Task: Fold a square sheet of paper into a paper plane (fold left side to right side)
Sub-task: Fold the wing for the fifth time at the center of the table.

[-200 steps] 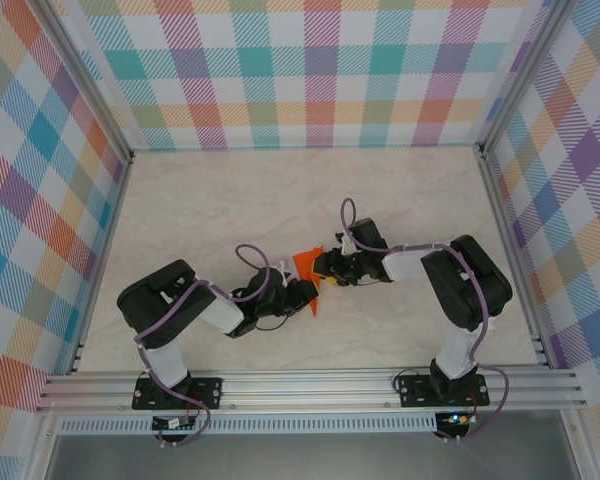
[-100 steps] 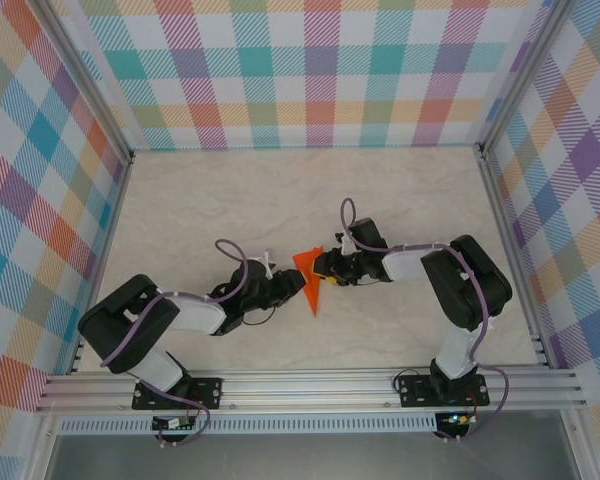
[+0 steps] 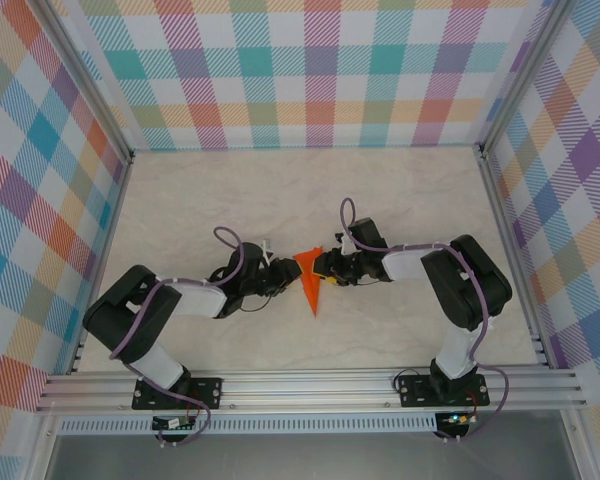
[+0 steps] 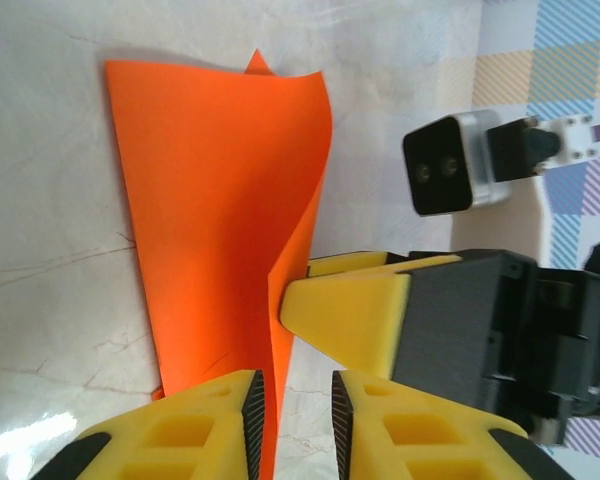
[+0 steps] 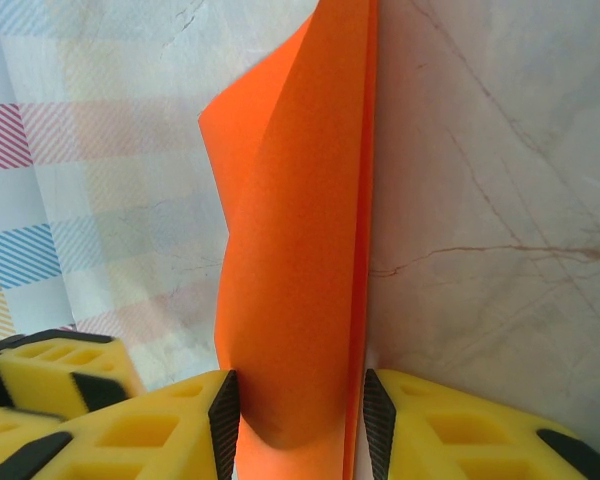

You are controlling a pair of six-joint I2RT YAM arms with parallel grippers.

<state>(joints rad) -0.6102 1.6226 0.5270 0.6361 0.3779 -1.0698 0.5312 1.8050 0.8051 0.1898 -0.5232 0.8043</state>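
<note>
Right end effector (image 5: 298,410) still grips the paper (image 3: 310,280) mid-counter; left end effector (image 4: 295,395), narrow around its fold, has moved toward the counter's far edge.

On the table (image 3: 230,200), the paper plane (image 3: 309,277), left hand (image 3: 284,281) just left of it, right hand (image 3: 326,272) just right.

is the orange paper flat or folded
folded, not flat: the orange paper rises doubled over, its layers together, between the fingers of the right gripper
</note>
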